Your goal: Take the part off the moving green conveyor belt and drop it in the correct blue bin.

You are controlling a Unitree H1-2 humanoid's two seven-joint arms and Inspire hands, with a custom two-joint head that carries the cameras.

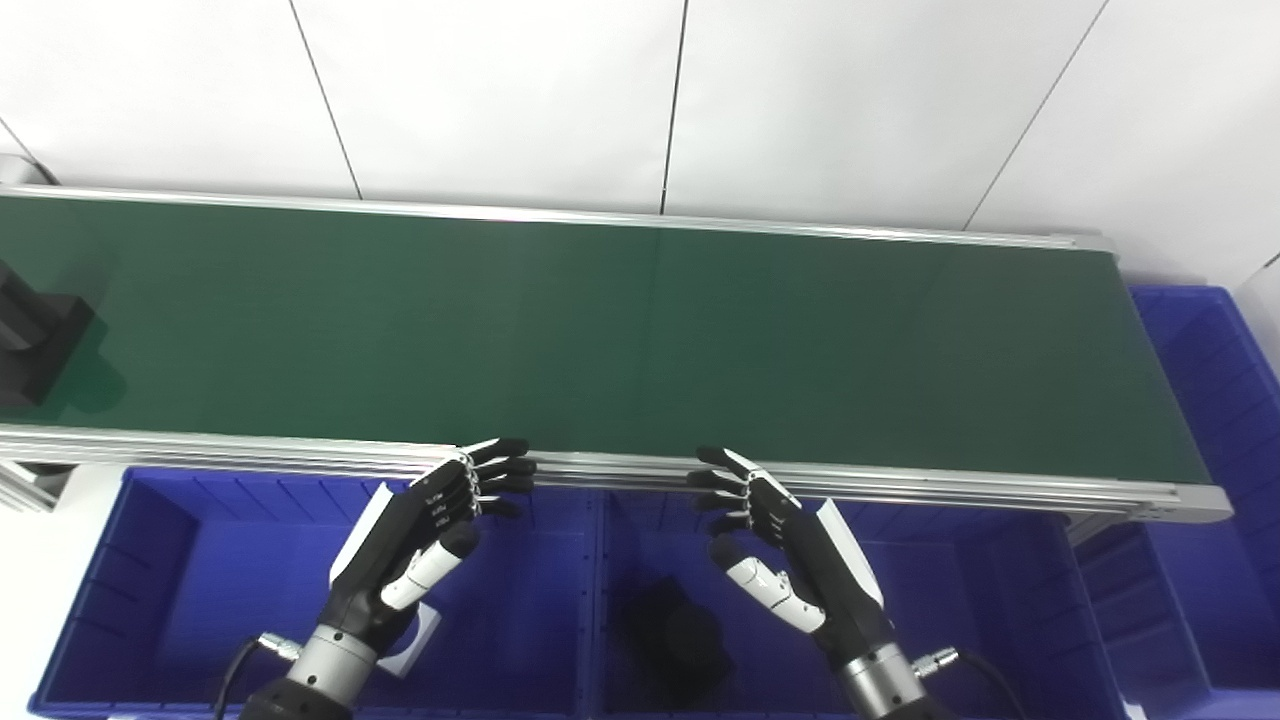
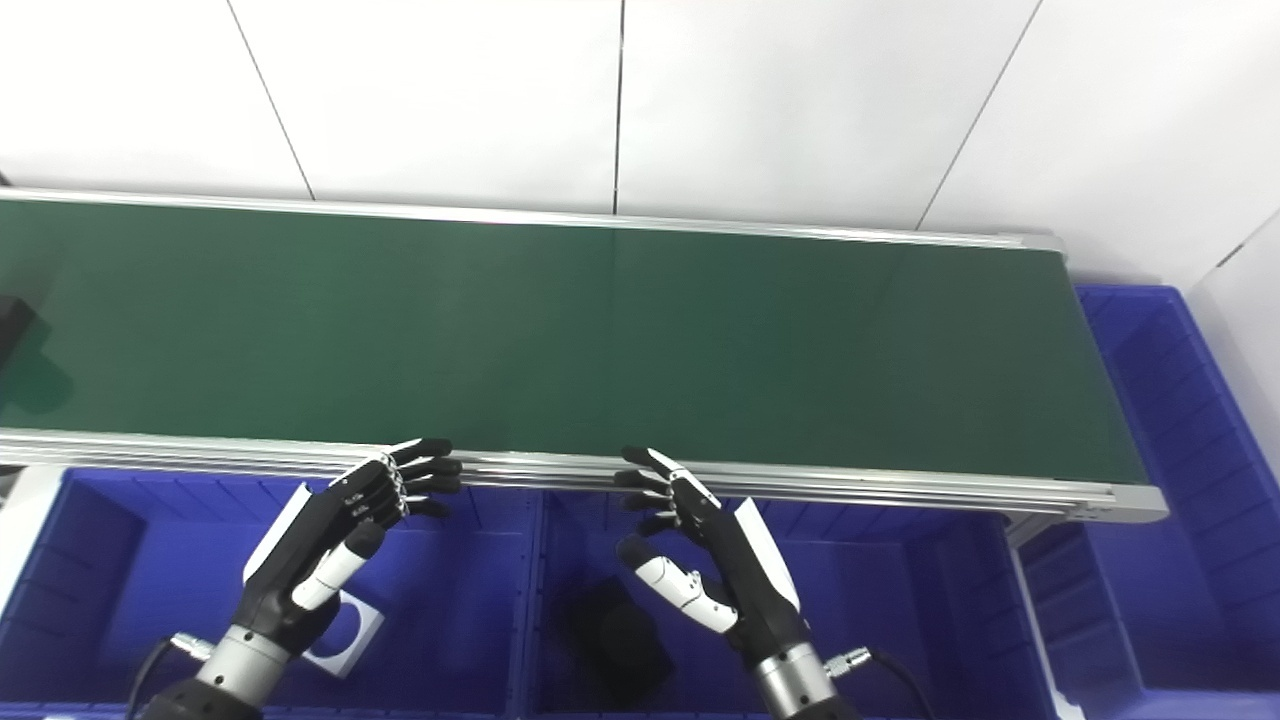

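**A:** Where is the part?

**B:** At the far left end of the green conveyor belt point(image 1: 620, 330). It is a black part point(image 1: 35, 335), blocky and stepped, cut by the picture's left edge, so only some of it shows. In the right eye view just a dark corner of it appears at the edge.

**A:** Which way does it point?

**B:** The visible piece seems to run from the upper left down toward the belt's near side, slanted against the belt's length — but with so much of it out of frame I cannot tell its true long axis or which end leads.

**A:** And the hands?

**B:** Both hang over the bins in front of the belt. The left hand point(image 1: 425, 545) is above the left blue bin point(image 1: 160, 560), its fingers spread and loosely curled, tips at the belt's near aluminium rail point(image 1: 900, 480); it holds nothing. The right hand point(image 1: 785, 550) mirrors it above the middle blue bin point(image 1: 960, 580), fingers apart, thumb out, also empty. The two hands are well apart from the part.

**A:** Anything in the bins?

**B:** A white square piece with a round hole point(image 2: 345, 625) lies in the left one, partly behind the left wrist. A dark lump point(image 1: 680, 635) lies in the middle one — too dim to make out its shape. A third blue bin point(image 1: 1215, 400) stands past the belt's right end.
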